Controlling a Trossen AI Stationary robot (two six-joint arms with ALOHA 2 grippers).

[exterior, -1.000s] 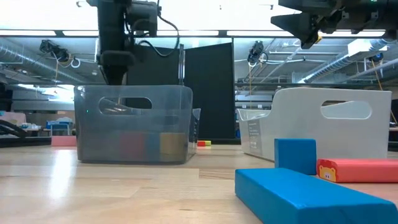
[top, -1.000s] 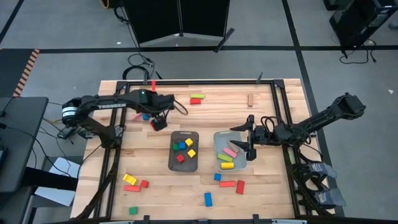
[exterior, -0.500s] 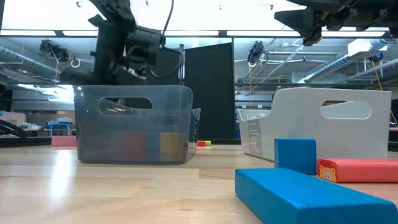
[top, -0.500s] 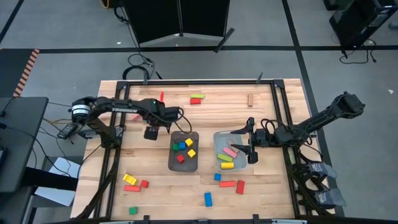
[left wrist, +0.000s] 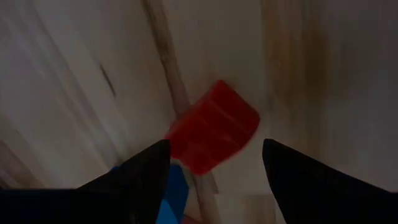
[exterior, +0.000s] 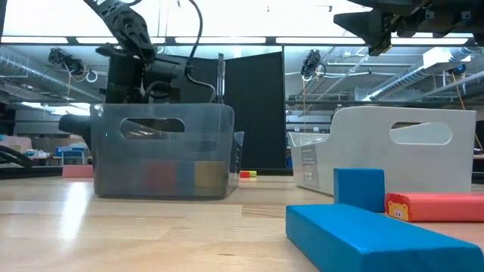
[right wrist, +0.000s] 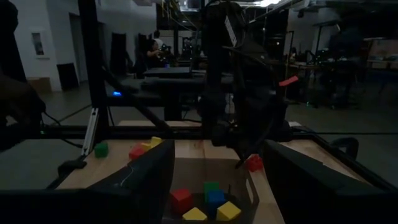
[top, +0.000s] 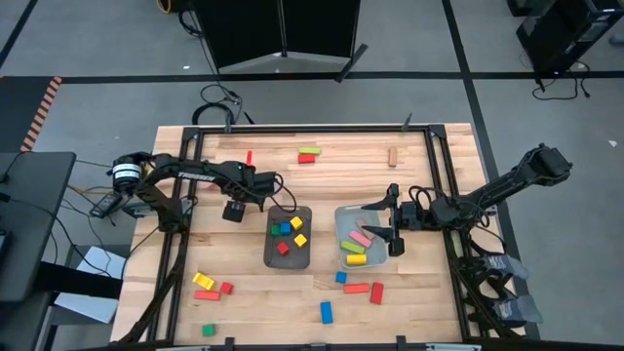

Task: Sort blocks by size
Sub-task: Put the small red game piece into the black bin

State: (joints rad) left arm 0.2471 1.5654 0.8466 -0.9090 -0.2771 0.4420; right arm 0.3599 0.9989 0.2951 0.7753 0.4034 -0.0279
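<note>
- Left gripper (top: 232, 211) above the wooden surface (top: 409, 292), just beside the dark grey tray (top: 289, 237); fingers (left wrist: 134, 177) spread apart, grasping nothing, with a red block (left wrist: 213, 126) lying on the boards between and beyond them.
- Edge of a blue block (left wrist: 171, 196) just beside that red one.
- Right gripper (top: 393, 223) over the pale tray (top: 341, 216), fingers (right wrist: 140, 180) released, nothing between them.
- Small cubes in red, blue, green and yellow inside the dark grey tray.
- Pink, green and yellow bars inside the pale tray.
- Loose blocks scattered on the surface: yellow and red near the left front, blue and red bars in front of the trays, more at the far edge.
</note>
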